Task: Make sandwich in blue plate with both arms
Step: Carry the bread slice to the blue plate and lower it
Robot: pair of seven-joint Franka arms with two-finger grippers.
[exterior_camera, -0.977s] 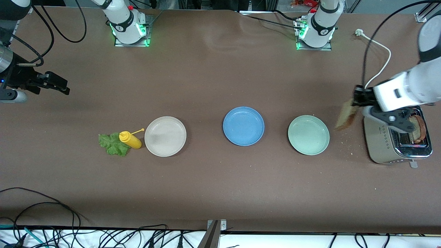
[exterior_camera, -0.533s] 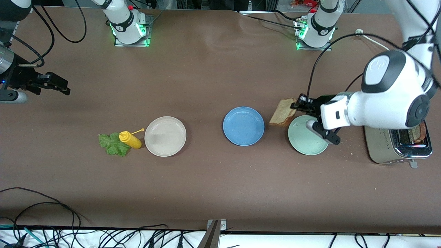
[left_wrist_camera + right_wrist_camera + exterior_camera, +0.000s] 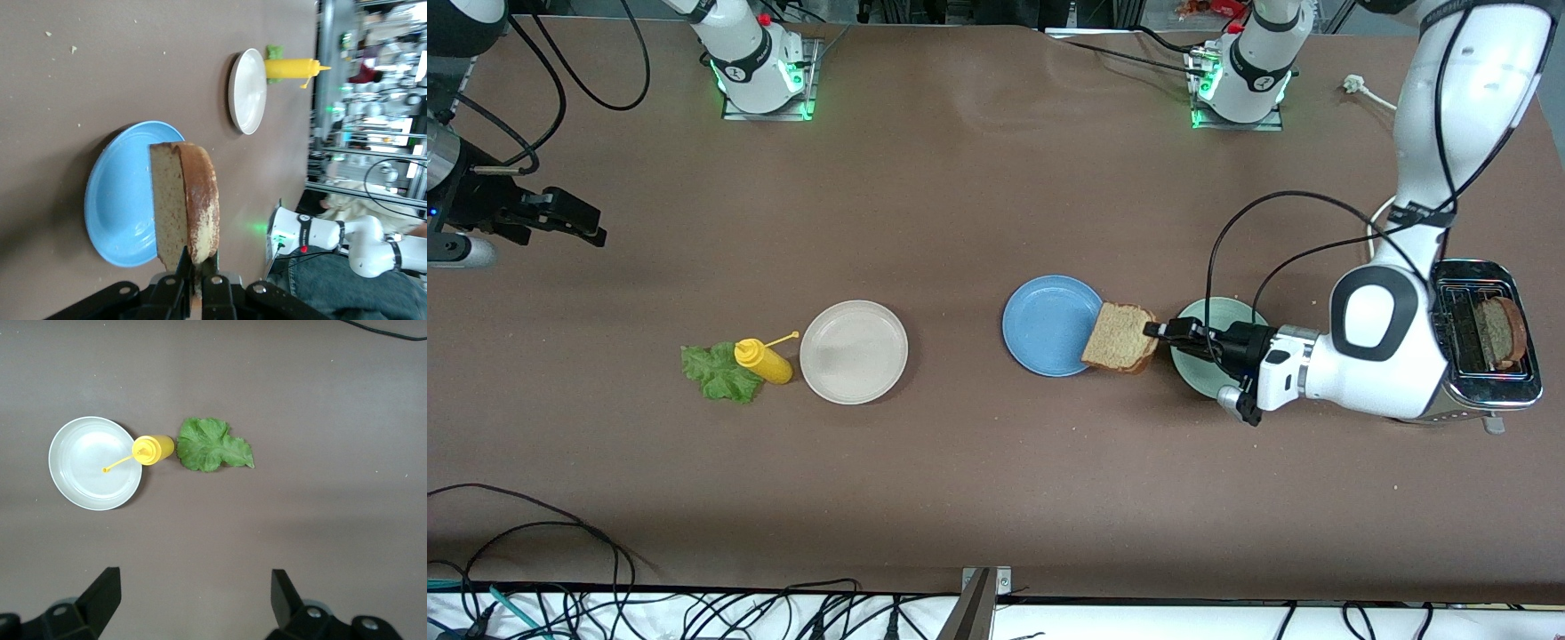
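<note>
Brown matting covers the table (image 3: 960,178), on which three plates stand in a row between the two arms' ends.

The left arm (image 3: 1378,356) has swung away from the toaster (image 3: 1485,356) and across the pale green plate (image 3: 1209,320) within the last second. A second ago the slice hung just beside the toaster; it now sits at the rim of the blue plate (image 3: 1045,324). This places the first bread layer almost at its destination, so the step in hand is judged to be the set-down of the bottom slice.

The right arm waits at its own end of the table. The right gripper (image 3: 574,222) hangs spread wide above bare matting, holding nothing, as it did a second ago.

The left gripper (image 3: 1165,333) is over the gap between the green plate and the blue plate. Its fingers (image 3: 180,287) are pressed onto the crust edge of the bread slice (image 3: 1120,338). The slice projects from the fingertips toward the blue plate and overlaps only the rim on the left arm's side. In the left wrist view the slice stands on edge over the plate.

A second slice (image 3: 1498,329) remains in the toaster slot. The lettuce leaf (image 3: 716,372) lies untouched, touching the yellow squeeze bottle (image 3: 763,360), just beside the cream plate (image 3: 854,351).
</note>
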